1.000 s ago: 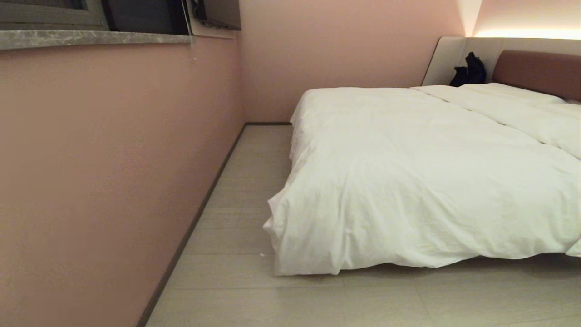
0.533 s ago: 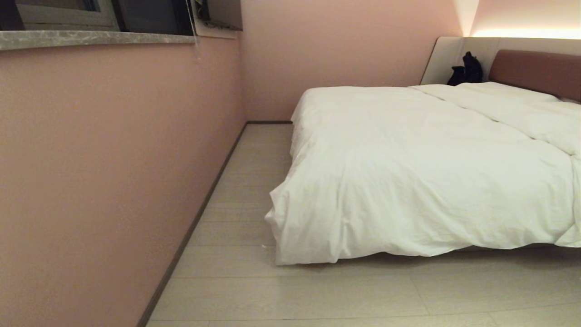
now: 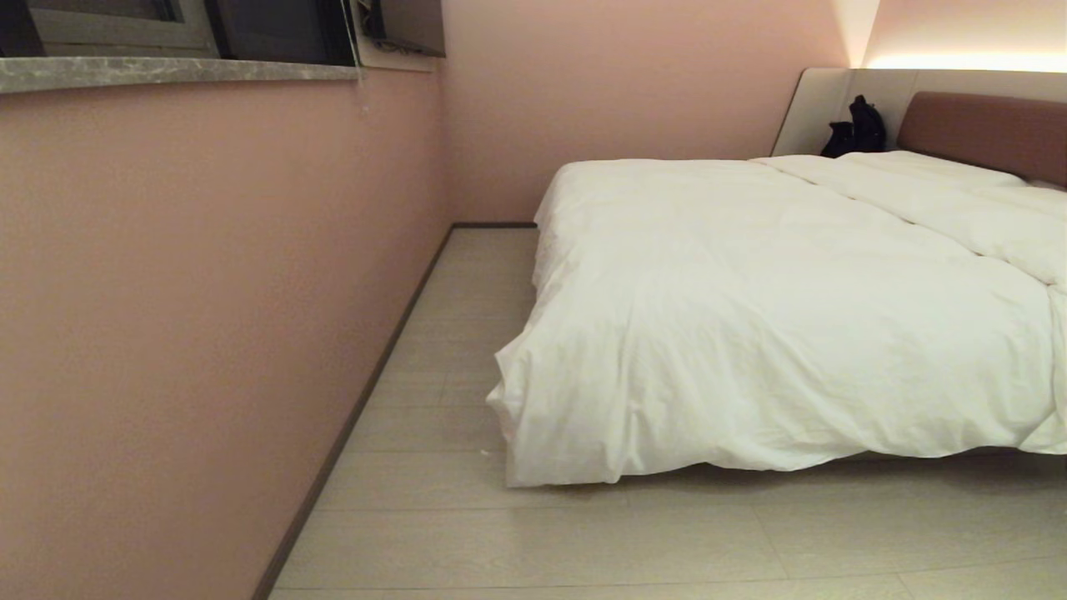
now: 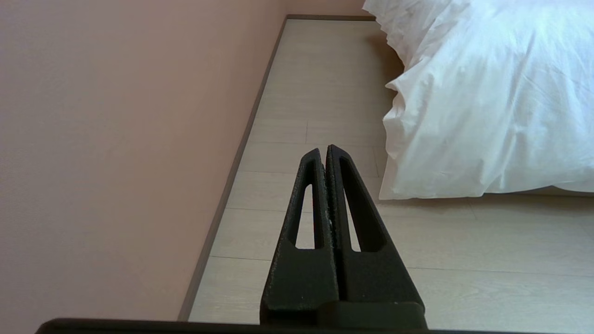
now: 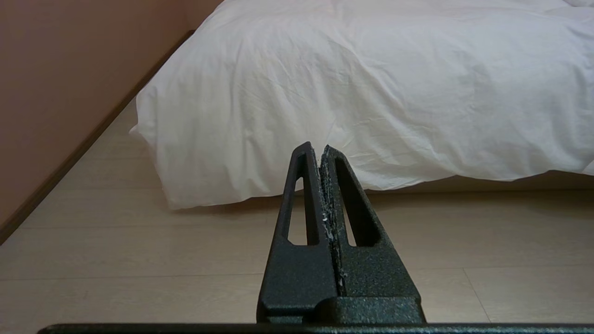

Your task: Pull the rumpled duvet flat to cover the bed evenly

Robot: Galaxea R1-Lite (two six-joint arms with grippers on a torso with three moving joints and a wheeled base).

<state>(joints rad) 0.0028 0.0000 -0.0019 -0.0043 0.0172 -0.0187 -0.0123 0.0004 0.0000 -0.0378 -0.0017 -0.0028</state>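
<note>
Head cam: high, looking forward and down across the foot corner of the bed (image 3: 984, 125), pink wall (image 3: 167, 292) on the left, floor (image 3: 517, 542) below; mid-range.

Left wrist cam: low, behind the closed left gripper (image 4: 326, 149), facing along the floor strip between wall and duvet (image 4: 487, 93).

Right wrist cam: low too, behind the closed right gripper (image 5: 320, 148), facing the duvet's hanging edge head-on, probably the nearest of the three (hard to judge).

All three share the duvet's drooping left foot corner and the floor beside it.
</note>
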